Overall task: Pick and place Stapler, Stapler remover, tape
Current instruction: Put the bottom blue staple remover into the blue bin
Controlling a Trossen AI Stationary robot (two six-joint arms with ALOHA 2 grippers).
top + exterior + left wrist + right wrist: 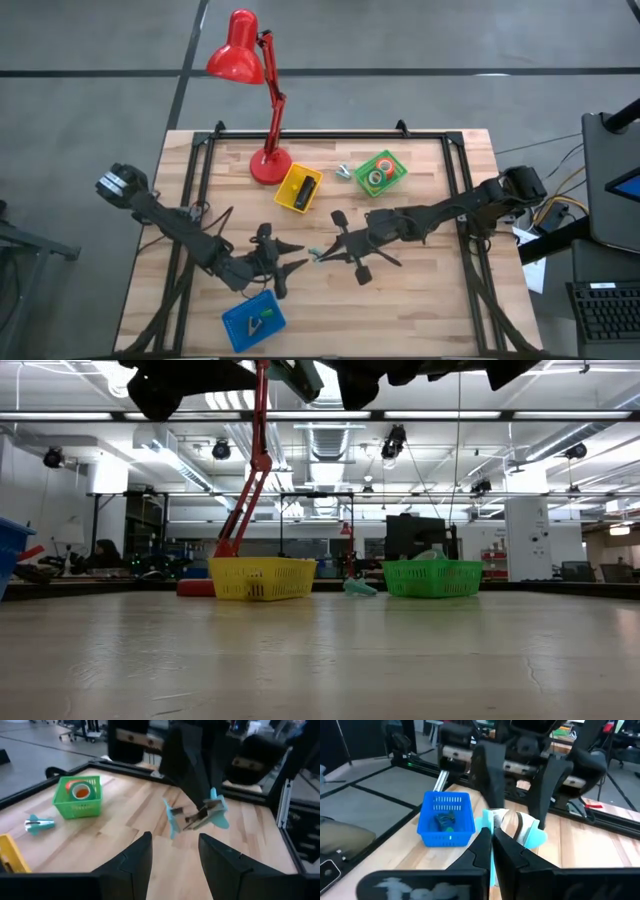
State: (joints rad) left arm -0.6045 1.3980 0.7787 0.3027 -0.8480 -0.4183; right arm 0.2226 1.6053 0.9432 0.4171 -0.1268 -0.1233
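High view: right claw (322, 254) grips a teal staple remover (197, 815) above mid-surface, facing the open left claw (297, 265). Tape (377, 177) sits in the green basket (397, 170); stapler (305, 192) in the yellow basket (288, 190).

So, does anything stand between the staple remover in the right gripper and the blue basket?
Yes. The left gripper, fingers open, hangs right beside the staple remover held by the right gripper, on the blue basket's side. Nothing else shows between them.
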